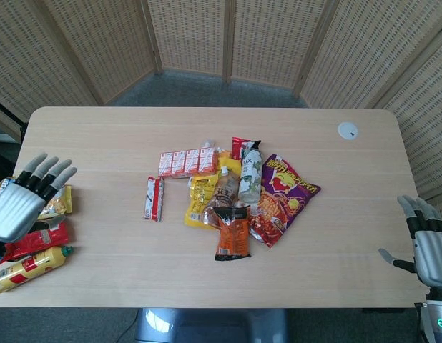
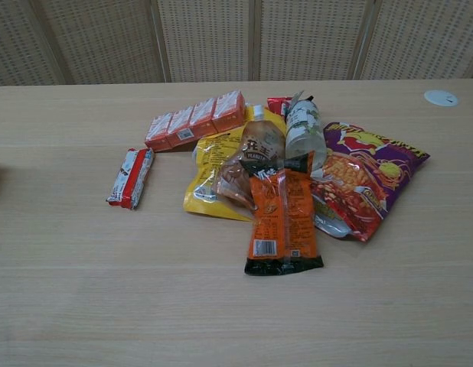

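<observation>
Snack packets (image 1: 33, 232) are lying at the lower-left table (image 1: 99, 128) edge under the left hand (image 1: 24, 204), hovering empty with fingers spread, and a careless sweep is likely knocking them off, while the right hand (image 1: 430, 246), also spread and empty, is waiting lower right before wicker screens (image 1: 228, 36).

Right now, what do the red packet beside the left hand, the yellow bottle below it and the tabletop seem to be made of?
Red packet: apparently glossy plastic film; it creases and catches light. Yellow bottle: probably plastic, smooth and opaque with a printed label and a small green cap; the view is too small to be sure. Table: pale wood-grain surface, matte, possibly laminate rather than solid wood. The left hand is above the packets with fingers apart.
</observation>
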You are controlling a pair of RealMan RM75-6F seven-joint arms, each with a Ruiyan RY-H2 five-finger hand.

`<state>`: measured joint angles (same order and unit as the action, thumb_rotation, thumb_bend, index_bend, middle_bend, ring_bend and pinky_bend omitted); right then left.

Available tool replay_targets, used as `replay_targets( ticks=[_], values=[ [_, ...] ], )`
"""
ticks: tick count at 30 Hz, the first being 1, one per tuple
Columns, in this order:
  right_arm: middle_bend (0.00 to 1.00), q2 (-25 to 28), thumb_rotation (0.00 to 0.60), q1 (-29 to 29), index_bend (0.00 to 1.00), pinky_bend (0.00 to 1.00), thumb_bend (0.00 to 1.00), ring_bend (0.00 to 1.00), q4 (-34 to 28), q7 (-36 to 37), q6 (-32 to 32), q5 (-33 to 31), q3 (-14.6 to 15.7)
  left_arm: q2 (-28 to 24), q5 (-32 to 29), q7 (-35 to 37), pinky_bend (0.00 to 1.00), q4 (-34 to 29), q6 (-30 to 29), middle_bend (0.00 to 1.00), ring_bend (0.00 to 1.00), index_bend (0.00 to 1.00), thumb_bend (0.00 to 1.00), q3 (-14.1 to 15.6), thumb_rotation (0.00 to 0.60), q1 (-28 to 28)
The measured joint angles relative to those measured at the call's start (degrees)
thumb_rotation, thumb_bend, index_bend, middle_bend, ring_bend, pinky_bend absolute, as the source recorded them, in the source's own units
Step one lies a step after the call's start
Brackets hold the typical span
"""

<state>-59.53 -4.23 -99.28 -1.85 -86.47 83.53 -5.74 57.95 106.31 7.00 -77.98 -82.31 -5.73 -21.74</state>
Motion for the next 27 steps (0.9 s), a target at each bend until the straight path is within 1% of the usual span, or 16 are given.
replay_targets(
  ticks=[2,5,10,15,20,24,27],
  values=[
    [0.00,-0.5,0.600,0.1,0.00,0.00,0.00,0.00,0.0,-1.8,-0.3,-1.3,-0.5,0.2,3.1,0.5,0.00,3.5,1.1,0.00,0.00,0.00,0.01,0.1,0.600,-3.4],
    [0.00,-0.9,0.600,0.2,0.00,0.00,0.00,0.00,0.1,-2.4,-0.3,-3.2,-1.1,0.7,7.9,0.6,0.00,8.5,4.0,0.00,0.00,0.00,0.01,0.9,0.600,-8.7],
    [0.00,-1.0,0.600,0.2,0.00,0.00,0.00,0.00,1.0,-1.5,-0.2,-4.1,-2.0,3.5,12.5,0.7,0.00,12.8,10.4,0.00,0.00,0.00,0.01,3.7,0.600,-15.9],
    [0.00,-1.2,0.600,0.0,0.00,0.00,0.00,0.00,1.9,-1.0,0.6,-5.1,-2.3,8.0,15.3,0.9,0.00,18.6,13.5,0.00,0.00,0.00,0.01,6.9,0.600,-19.9],
    [0.00,-1.2,0.600,-0.1,0.00,0.00,0.00,0.00,2.3,0.0,1.1,-5.7,-2.6,13.2,16.9,1.8,0.00,24.9,14.8,0.00,0.00,0.00,0.01,9.7,0.600,-22.8],
    [0.00,-1.0,0.600,0.0,0.00,0.00,0.00,0.00,2.2,0.6,0.8,-5.4,-2.7,17.1,18.0,2.1,0.00,29.7,16.0,0.00,0.00,0.00,0.01,12.6,0.600,-25.1],
    [0.00,-0.8,0.600,0.1,0.00,0.00,0.00,0.00,2.1,1.1,0.8,-5.3,-2.7,19.8,18.1,2.3,0.00,32.4,17.5,0.00,0.00,0.00,0.01,13.9,0.600,-26.5]
  ],
)
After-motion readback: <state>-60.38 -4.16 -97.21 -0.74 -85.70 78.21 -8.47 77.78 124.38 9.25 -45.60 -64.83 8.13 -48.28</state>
